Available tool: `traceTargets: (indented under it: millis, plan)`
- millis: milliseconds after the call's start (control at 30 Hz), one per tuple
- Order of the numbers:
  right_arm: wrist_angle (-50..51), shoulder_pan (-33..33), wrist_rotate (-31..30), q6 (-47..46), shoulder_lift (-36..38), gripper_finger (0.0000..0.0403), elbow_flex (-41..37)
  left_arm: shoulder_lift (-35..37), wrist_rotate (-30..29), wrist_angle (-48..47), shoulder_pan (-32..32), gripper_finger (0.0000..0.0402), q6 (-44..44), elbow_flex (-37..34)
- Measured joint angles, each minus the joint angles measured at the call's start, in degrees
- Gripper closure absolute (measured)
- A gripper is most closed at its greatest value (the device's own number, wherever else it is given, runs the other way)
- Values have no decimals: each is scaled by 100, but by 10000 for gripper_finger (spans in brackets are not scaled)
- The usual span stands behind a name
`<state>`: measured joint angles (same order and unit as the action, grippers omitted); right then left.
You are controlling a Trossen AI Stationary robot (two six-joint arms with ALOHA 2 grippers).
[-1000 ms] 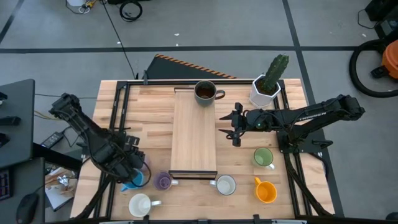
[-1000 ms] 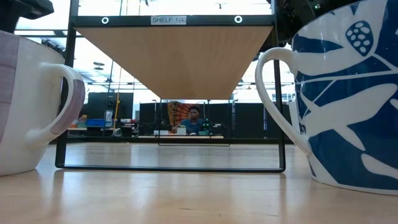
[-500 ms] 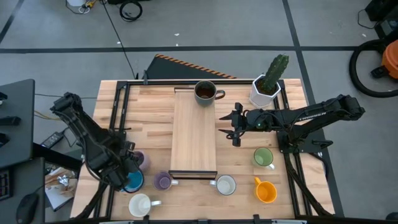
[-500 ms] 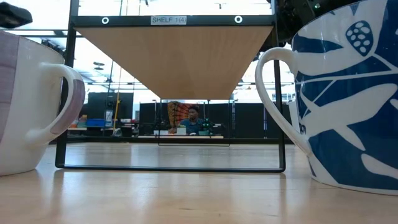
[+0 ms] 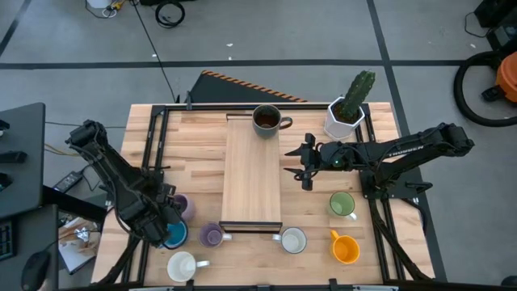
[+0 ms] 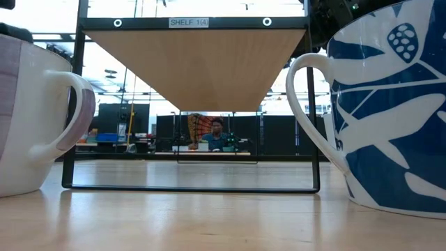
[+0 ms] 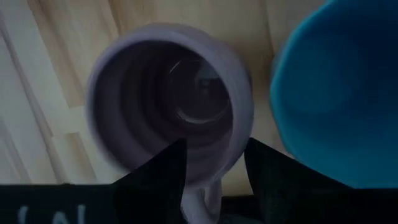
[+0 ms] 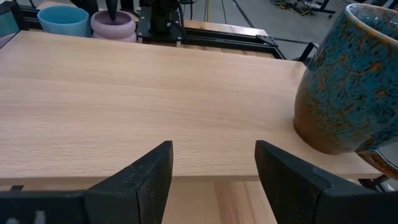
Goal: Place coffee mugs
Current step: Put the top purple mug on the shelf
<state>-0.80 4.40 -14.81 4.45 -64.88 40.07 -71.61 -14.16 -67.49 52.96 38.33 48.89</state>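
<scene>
Left hand is down over the purple mug, one finger inside the rim and one outside, and the blue mug crowds in just beside it with almost no gap. Right hand stands open at the shelf board: bare wood ahead, with only the speckled blue mug standing off to one side.

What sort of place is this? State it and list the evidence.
Most likely a robotics lab or workshop. Two dark robot arms are mounted at a butcher-block table holding a raised shelf labelled "SHELF 1(4)". Cables lie on the bare concrete floor, and a person sits at a workstation in the open room behind.
</scene>
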Motion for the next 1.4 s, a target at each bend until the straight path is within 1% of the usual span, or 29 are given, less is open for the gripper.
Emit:
traceTargets:
  millis: [133,300,567,667,800,933,1400]
  plan:
    - [0,-1,0,-20,0,170,0,0,20,219,-101,258,-2,-177]
    - [-1,0,0,-40,0,170,0,0,14,269,-211,289,-74,-180]
    - [0,0,-1,-77,0,170,0,-2,84,308,-213,345,-340,-182]
    - [0,0,-2,-76,0,170,0,-2,39,291,-213,359,-500,-184]
    - [0,-1,-2,-87,0,170,0,-2,7,287,-320,362,-690,-148]
    - [-58,-1,-2,-90,0,170,0,-2,-24,164,-573,362,-1033,64]
    - [-47,0,-2,-121,0,170,0,164,-43,-827,-1406,362,-2107,1223]
